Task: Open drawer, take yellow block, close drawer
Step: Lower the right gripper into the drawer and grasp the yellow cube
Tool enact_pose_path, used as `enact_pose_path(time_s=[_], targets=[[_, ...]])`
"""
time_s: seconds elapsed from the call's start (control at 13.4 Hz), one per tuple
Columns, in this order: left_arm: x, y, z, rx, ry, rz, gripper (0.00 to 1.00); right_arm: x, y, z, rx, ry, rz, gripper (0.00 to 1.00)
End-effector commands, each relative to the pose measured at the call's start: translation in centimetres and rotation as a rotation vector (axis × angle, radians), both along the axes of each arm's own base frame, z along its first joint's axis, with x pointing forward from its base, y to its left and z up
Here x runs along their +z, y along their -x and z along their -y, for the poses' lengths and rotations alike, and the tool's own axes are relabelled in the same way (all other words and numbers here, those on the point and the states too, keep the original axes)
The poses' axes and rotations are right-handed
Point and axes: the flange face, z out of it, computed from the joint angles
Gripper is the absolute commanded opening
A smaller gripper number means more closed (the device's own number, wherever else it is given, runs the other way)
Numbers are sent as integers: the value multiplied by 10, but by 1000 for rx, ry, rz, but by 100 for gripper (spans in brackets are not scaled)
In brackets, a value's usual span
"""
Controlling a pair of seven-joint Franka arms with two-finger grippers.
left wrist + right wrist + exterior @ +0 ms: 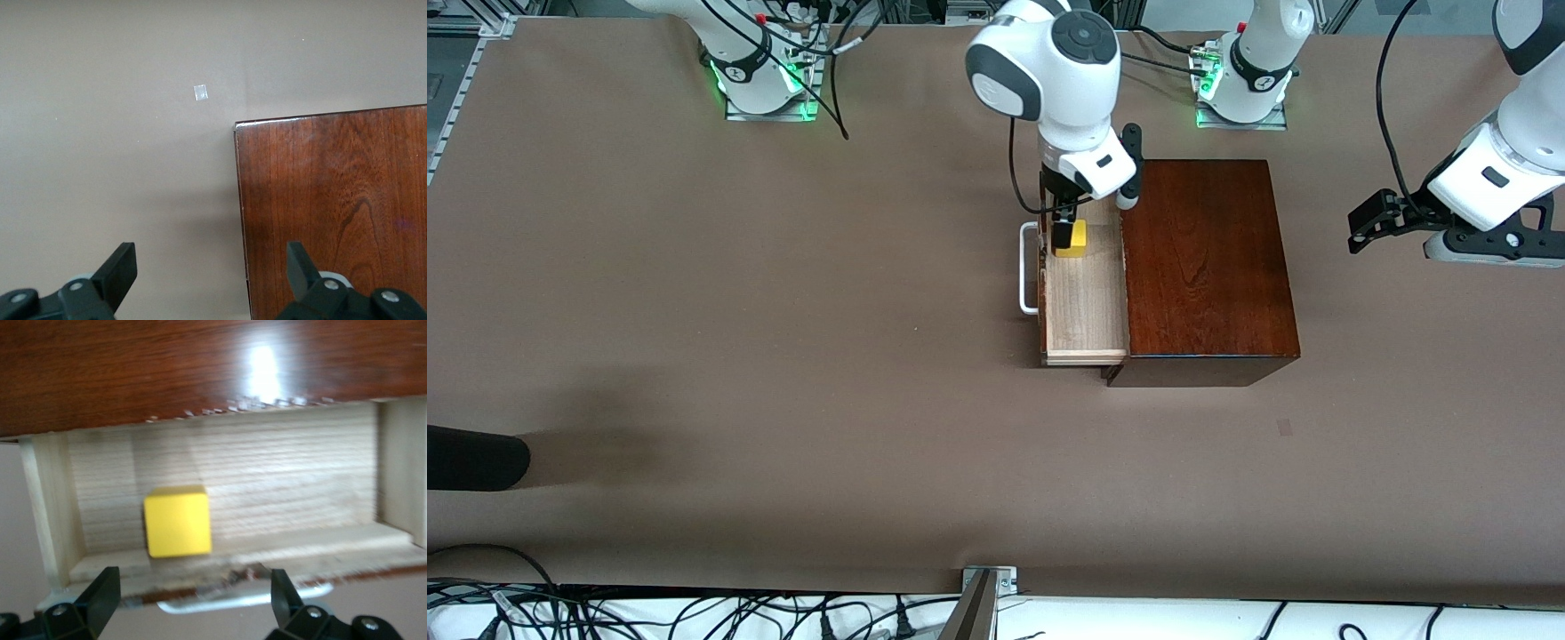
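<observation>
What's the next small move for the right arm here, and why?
Probably lower the right gripper straight down around the yellow block. The drawer is already pulled open, the block sits in its pale interior, and the right gripper's open fingers hang above it without holding it. The left gripper waits open beside the wooden box.

Front view: high, across table, facing robot bases along top of frame; whole table seen from afar. Right wrist view: close, looking down into open drawer (227,493), wooden box (167,367) lid across upper frame. Left wrist view: higher over table, box corner lower right. All three share box.
</observation>
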Motion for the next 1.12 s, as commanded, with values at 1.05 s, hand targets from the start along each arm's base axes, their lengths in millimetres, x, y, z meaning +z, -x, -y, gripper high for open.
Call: enact_pose_path(time_s=[1.05], targets=[[14,8,7,1,21,-4,100,-62,3,-25,11,-10,10,100]])
